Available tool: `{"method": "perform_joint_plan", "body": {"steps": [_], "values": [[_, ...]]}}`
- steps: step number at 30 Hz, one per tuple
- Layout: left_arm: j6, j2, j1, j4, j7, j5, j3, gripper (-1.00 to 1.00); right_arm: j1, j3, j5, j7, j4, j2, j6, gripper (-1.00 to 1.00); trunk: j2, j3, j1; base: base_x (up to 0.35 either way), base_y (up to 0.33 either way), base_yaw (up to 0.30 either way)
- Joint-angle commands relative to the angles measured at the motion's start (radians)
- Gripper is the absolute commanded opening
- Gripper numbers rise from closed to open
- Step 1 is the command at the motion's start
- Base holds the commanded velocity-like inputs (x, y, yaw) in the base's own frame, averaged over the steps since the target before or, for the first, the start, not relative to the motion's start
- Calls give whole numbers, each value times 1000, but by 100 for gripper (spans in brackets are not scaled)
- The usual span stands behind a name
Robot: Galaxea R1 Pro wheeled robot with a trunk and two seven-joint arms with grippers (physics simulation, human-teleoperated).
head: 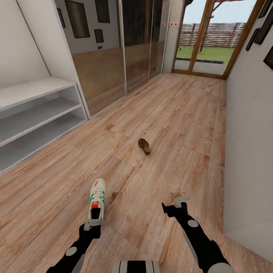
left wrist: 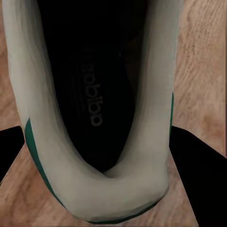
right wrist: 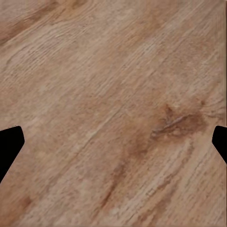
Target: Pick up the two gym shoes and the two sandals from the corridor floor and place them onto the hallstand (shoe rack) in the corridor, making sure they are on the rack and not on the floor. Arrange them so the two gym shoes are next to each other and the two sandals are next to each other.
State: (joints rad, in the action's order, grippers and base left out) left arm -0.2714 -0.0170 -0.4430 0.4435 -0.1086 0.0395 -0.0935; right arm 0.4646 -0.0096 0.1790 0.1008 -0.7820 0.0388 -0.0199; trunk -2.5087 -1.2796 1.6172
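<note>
One white gym shoe with teal stripes and a red tongue patch lies on the corridor floor, toe pointing away from me. My left gripper is at its heel. In the left wrist view the gym shoe's heel sits between the black fingers, which touch both of its sides, so my left gripper is shut on it. A dark-brown sandal lies farther ahead on the planks. My right gripper hangs open over bare floor. The hallstand stands at the left.
A glossy panelled wall runs along the left beyond the hallstand. A white wall borders the right side close to my right arm. A glass door to a garden closes the corridor's far end.
</note>
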Motion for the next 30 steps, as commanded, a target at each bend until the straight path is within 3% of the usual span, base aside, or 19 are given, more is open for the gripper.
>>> {"method": "perform_joint_plan", "body": {"steps": [1, 6, 13, 16, 22, 25, 30], "values": [[-3, -3, 0, 0, -4, 6, -8, -100, 0, -2, 9, 3, 18, 0, 15, 100, 0, 5, -1, 0, 0, -72], [-3, -7, 0, 17, 0, 6, -1, -100, 0, -3, 12, 2, 91, 0, 92, 100, 1, 32, -3, 0, 0, -72], [10, -8, 7, 150, 0, 12, -1, -100, 0, -5, 13, 2, 132, -6, 157, 100, 3, 70, -6, 0, 0, -72], [3, 0, 37, 199, -5, 15, 2, -100, 0, -6, 13, 2, 142, -11, 166, 100, 4, 86, -7, 0, 0, -76], [12, 2, 47, 267, -7, 14, 3, -100, 0, -7, 13, 1, 146, -12, 168, 100, 5, 119, -10, 0, 0, -84], [12, 0, 52, 274, -5, 12, 2, -100, 0, -7, 13, 1, 147, -13, 168, 100, 6, 135, -11, 0, 0, -85], [2, 0, 108, 287, 0, 6, -6, -100, 0, -6, 13, 0, 149, -11, 169, 100, 7, 162, -14, 0, 0, -86]]}}
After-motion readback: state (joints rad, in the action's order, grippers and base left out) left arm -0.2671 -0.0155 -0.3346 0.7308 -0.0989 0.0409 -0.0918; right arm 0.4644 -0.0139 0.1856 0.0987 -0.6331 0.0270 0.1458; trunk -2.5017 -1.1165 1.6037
